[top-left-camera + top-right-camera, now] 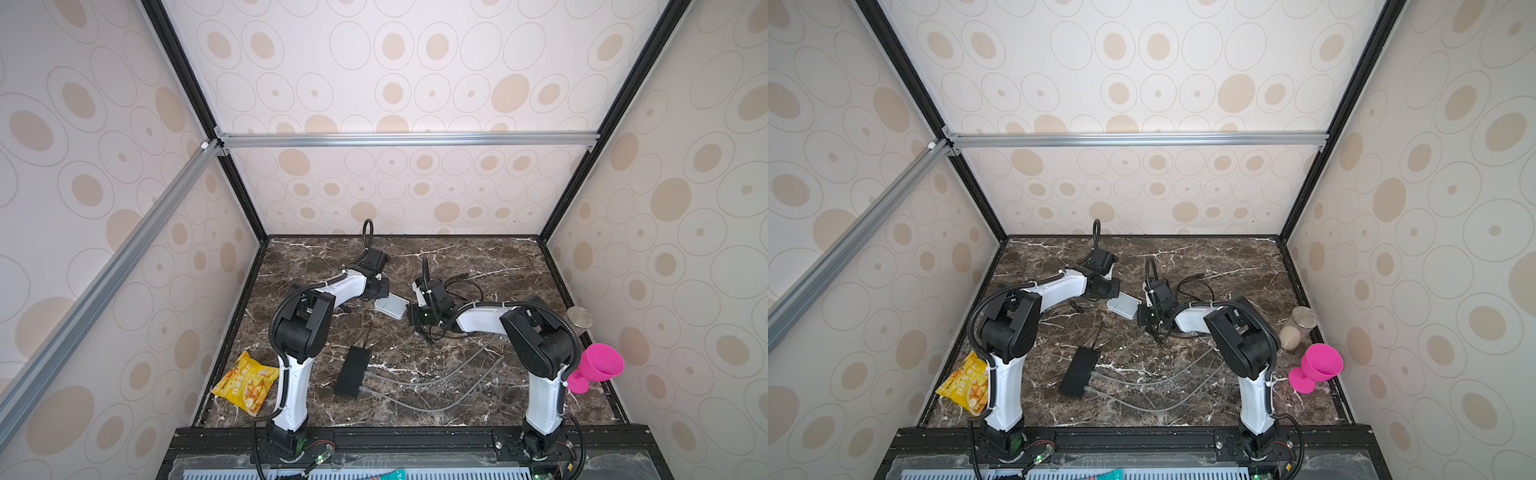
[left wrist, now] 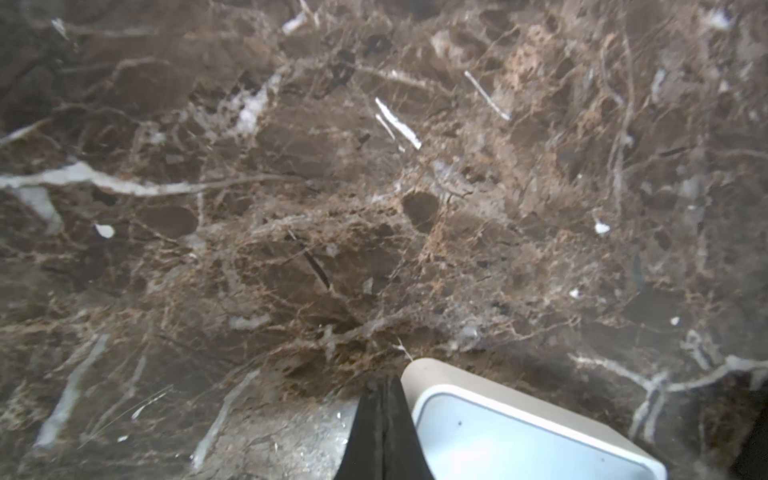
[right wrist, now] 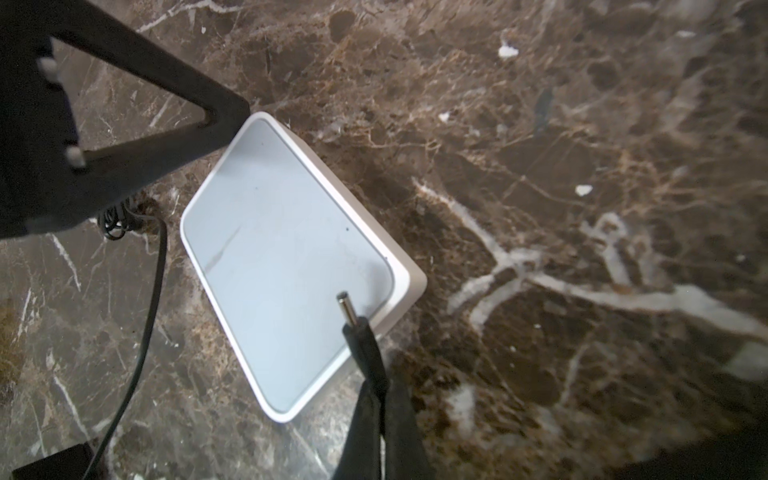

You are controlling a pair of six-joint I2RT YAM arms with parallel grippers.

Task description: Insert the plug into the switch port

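White switch (image 1: 394,308) lay flat near the marble table's (image 1: 478,266) centre, left gripper (image 2: 384,395) pressed closed and empty at its 9 o'clock corner, right gripper (image 3: 380,390) at its 3 o'clock clamped on the black plug (image 3: 354,321), metal tip over the switch's top, not inserted.

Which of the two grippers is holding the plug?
The right gripper: it pinches the black plug, close to the white box. The left gripper is shut too, but holds nothing, beside that box's corner.
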